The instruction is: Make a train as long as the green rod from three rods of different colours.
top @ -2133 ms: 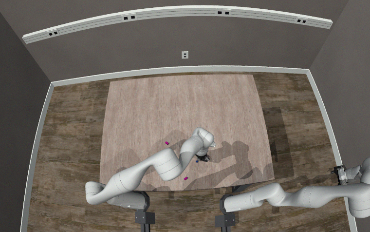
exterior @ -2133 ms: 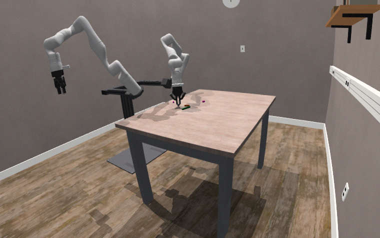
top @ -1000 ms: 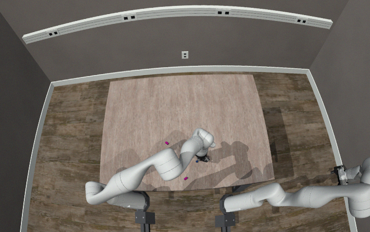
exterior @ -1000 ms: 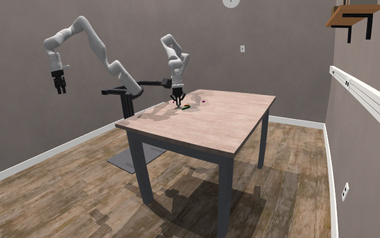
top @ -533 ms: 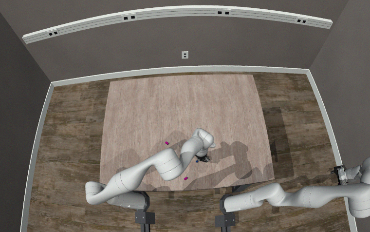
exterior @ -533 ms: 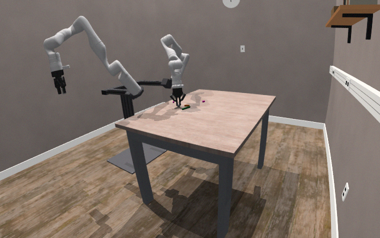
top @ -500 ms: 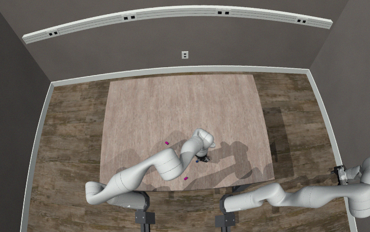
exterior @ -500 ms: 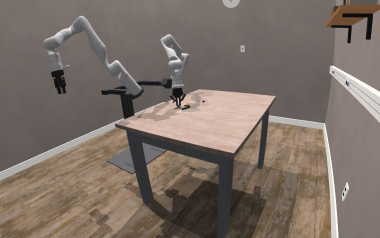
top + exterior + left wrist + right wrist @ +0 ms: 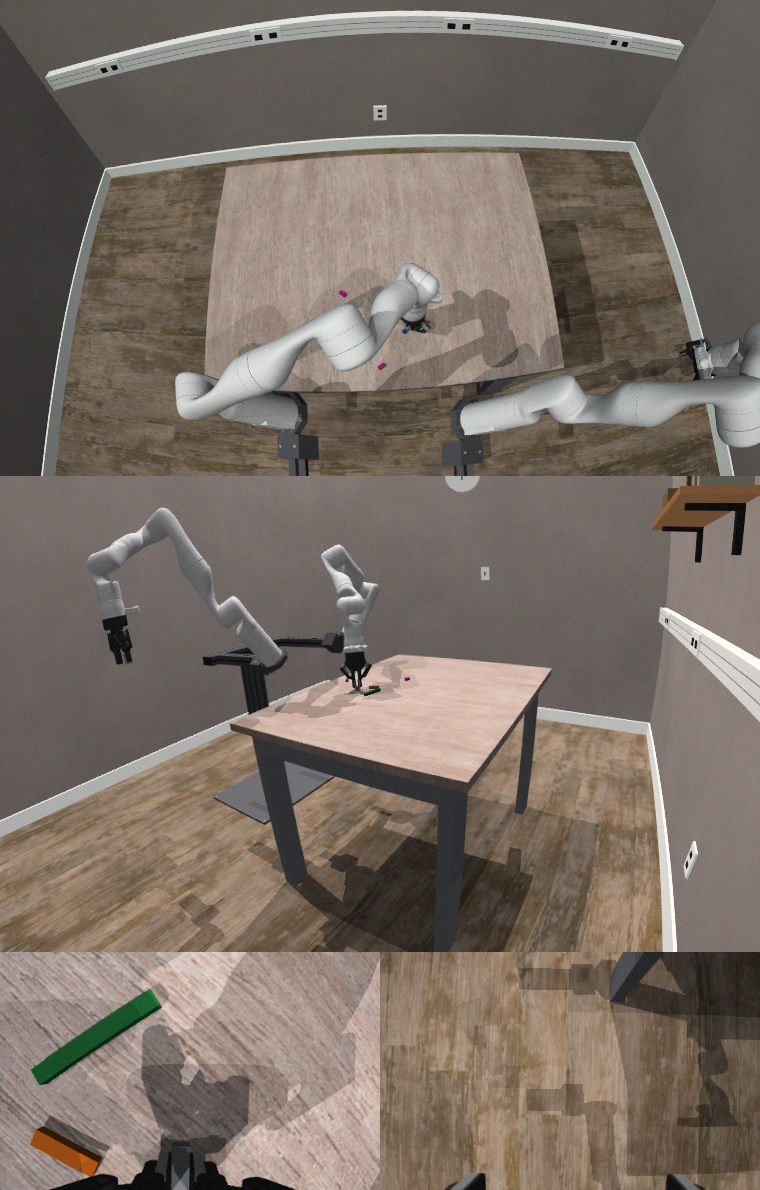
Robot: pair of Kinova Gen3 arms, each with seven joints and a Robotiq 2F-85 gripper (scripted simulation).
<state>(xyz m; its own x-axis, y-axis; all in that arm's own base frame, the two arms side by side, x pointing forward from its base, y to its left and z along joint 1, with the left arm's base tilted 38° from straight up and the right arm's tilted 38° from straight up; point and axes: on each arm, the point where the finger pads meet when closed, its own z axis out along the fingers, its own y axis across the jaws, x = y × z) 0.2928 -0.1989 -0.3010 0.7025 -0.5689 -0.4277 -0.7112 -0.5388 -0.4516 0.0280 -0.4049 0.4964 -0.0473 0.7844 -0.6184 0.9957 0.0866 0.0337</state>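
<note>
Placing the grey rod appears to be the step in hand. The left pincer (image 9: 421,326) (image 9: 357,686) (image 9: 180,1169) is closed on what looks like the grey rod (image 9: 357,688) (image 9: 181,1177), low over the counter (image 9: 336,224) (image 9: 448,717). Just beside this pincer lies the blue rod (image 9: 404,331); near it, too, lies the orange rod (image 9: 374,687) (image 9: 65,1152), flat and slanted to the closed fingers. A little beyond the orange rod is the green rod (image 9: 372,691) (image 9: 95,1037), the measure to be matched. Farther from the pincer lie two magenta rods, one (image 9: 381,366) (image 9: 346,680) toward the arm bases, the other (image 9: 342,293) (image 9: 407,678) on the opposite side. Well apart, off the counter, the right pincer (image 9: 687,349) (image 9: 123,661) (image 9: 575,1182) stands open and holds nothing. Blue, grey and orange would together equal green. Whether any ends already meet cannot be told. The next move probably calls for aligning grey with its neighbour, lowering it flat, then releasing gently; a skewed release could leave a gap.
</note>
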